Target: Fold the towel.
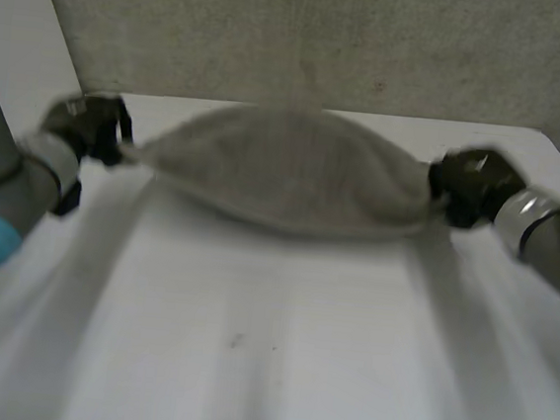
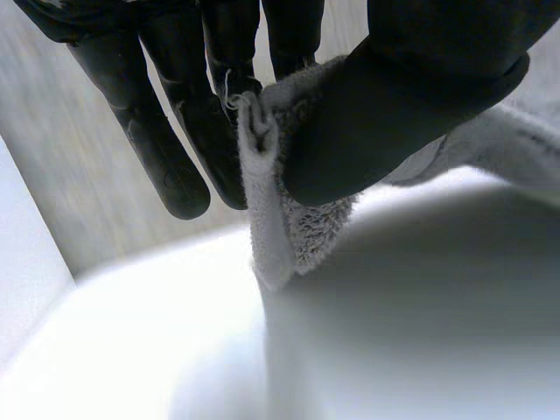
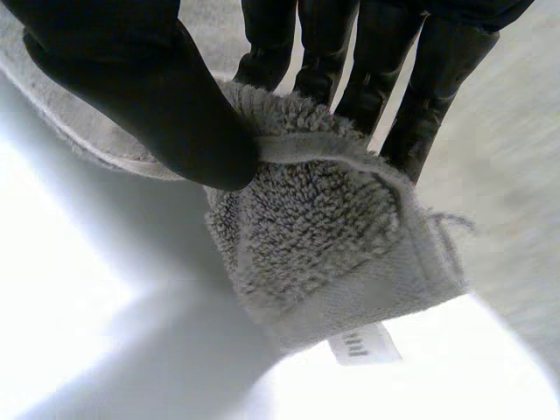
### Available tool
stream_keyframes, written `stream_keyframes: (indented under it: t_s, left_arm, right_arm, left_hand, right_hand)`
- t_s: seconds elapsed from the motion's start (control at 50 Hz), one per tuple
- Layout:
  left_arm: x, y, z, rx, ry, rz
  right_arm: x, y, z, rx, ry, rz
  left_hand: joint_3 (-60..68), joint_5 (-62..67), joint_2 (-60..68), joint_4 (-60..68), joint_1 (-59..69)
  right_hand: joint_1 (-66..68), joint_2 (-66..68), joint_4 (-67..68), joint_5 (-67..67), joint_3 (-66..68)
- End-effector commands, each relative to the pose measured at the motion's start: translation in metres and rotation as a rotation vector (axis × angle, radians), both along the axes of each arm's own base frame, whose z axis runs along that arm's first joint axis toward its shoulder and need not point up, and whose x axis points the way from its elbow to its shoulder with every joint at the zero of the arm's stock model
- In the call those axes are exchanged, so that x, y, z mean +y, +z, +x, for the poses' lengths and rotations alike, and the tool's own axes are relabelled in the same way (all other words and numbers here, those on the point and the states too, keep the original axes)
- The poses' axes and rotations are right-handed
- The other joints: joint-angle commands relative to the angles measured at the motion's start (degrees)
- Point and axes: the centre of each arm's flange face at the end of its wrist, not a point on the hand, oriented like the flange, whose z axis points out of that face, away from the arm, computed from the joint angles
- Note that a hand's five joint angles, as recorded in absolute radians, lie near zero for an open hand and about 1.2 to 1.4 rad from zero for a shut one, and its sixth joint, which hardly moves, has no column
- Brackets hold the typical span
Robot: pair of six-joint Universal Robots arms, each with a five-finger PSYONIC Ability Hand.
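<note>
A grey towel point(image 1: 284, 171) hangs stretched between my two hands above the white table point(image 1: 267, 348), sagging in the middle. My left hand point(image 1: 90, 124) holds the towel's left end; in the left wrist view its thumb point(image 2: 411, 87) pinches the towel corner point(image 2: 289, 201) against the fingers point(image 2: 166, 149). My right hand point(image 1: 471, 184) holds the right end. In the right wrist view its thumb point(image 3: 149, 96) presses the folded towel corner point(image 3: 324, 236), with a small white label point(image 3: 363, 343), against the fingers point(image 3: 429, 96).
A grey wall point(image 1: 326, 36) rises just behind the table's far edge. A white panel point(image 1: 30, 27) stands at the back left. The table surface in front of the towel is bare.
</note>
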Motion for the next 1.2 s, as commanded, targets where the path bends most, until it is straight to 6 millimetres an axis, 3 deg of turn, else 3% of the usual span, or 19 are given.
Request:
stream_keyframes:
  t_s: [0.02, 0.08, 0.16, 0.2, 0.22, 0.26, 0.46, 0.76, 0.86, 0.88, 0.94, 1.14, 1.2]
  left_arm:
    - [0.024, -0.062, 0.005, -0.051, -0.014, 0.085]
    - [0.028, -0.061, 0.008, -0.082, -0.018, 0.080]
    - [0.026, -0.051, 0.014, -0.089, -0.002, 0.050]
    - [0.025, -0.042, 0.018, -0.082, 0.013, 0.027]
    - [0.026, -0.037, 0.021, -0.076, 0.023, 0.015]
    - [0.026, -0.032, 0.024, -0.073, 0.030, 0.003]
    - [0.022, -0.029, 0.032, -0.070, 0.056, -0.003]
    - [0.021, -0.031, 0.035, -0.049, 0.070, 0.008]
    - [0.021, -0.031, 0.035, -0.041, 0.072, 0.010]
    - [0.021, -0.031, 0.035, -0.041, 0.072, 0.010]
    - [0.021, -0.031, 0.035, -0.043, 0.073, 0.010]
    - [0.029, -0.036, 0.035, -0.064, 0.065, 0.064]
    - [0.037, -0.036, 0.036, -0.079, 0.058, 0.111]
  right_arm:
    - [0.003, -0.082, -0.002, 0.036, 0.010, 0.204]
    - [0.002, -0.086, -0.009, 0.036, -0.006, 0.224]
    - [0.002, -0.071, -0.014, 0.013, -0.023, 0.195]
    - [0.004, -0.054, -0.022, -0.003, -0.042, 0.156]
    - [0.004, -0.054, -0.022, -0.003, -0.042, 0.156]
    - [0.006, -0.046, -0.029, -0.016, -0.063, 0.134]
    - [0.013, -0.059, -0.047, -0.017, -0.114, 0.173]
    - [0.013, -0.073, -0.056, -0.033, -0.126, 0.195]
    - [0.014, -0.076, -0.055, -0.089, -0.143, 0.229]
    - [0.013, -0.075, -0.055, -0.121, -0.151, 0.243]
    - [0.010, -0.073, -0.055, -0.200, -0.161, 0.258]
    - [0.003, -0.062, -0.061, -0.341, -0.170, 0.283]
    - [-0.002, -0.046, -0.069, -0.321, -0.176, 0.221]
  left_hand:
    - [10.3, 10.9, 10.2, 10.2, 11.7]
    - [10.3, 10.9, 10.2, 10.2, 11.7]
    - [10.3, 10.9, 10.2, 10.2, 11.7]
    - [10.3, 10.9, 10.2, 10.2, 11.7]
    - [10.3, 10.9, 10.2, 10.2, 11.7]
    - [10.3, 10.9, 10.2, 10.2, 11.7]
    - [10.3, 10.9, 10.2, 10.2, 11.7]
    - [10.3, 10.9, 10.2, 10.2, 11.7]
    - [10.3, 10.9, 10.2, 10.2, 11.7]
    - [10.3, 10.9, 10.2, 10.2, 11.7]
    - [10.3, 10.9, 10.2, 10.2, 11.7]
    - [10.3, 10.9, 10.2, 10.2, 11.7]
    - [10.3, 10.9, 10.2, 10.2, 11.7]
  right_hand:
    - [0.3, 10.4, 10.2, 10.6, 10.4]
    - [0.3, 10.4, 10.2, 10.6, 10.4]
    - [0.3, 10.4, 10.2, 10.6, 10.4]
    - [-13.2, -3.1, -3.3, -2.9, -3.1]
    - [-13.3, -3.1, -3.3, -3.0, -3.2]
    - [-31.2, -21.0, -21.2, -20.9, -21.1]
    - [-41.5, -31.4, -31.6, -31.2, -31.4]
    - [-40.0, -29.9, -30.1, -29.7, -29.9]
    - [-29.4, -19.3, -19.5, -19.1, -19.3]
    - [-21.1, -11.0, -11.1, -10.8, -11.0]
    - [-0.9, 9.2, 9.0, 9.4, 9.2]
    - [0.3, 10.4, 10.2, 10.6, 10.4]
    - [0.3, 10.4, 10.2, 10.6, 10.4]
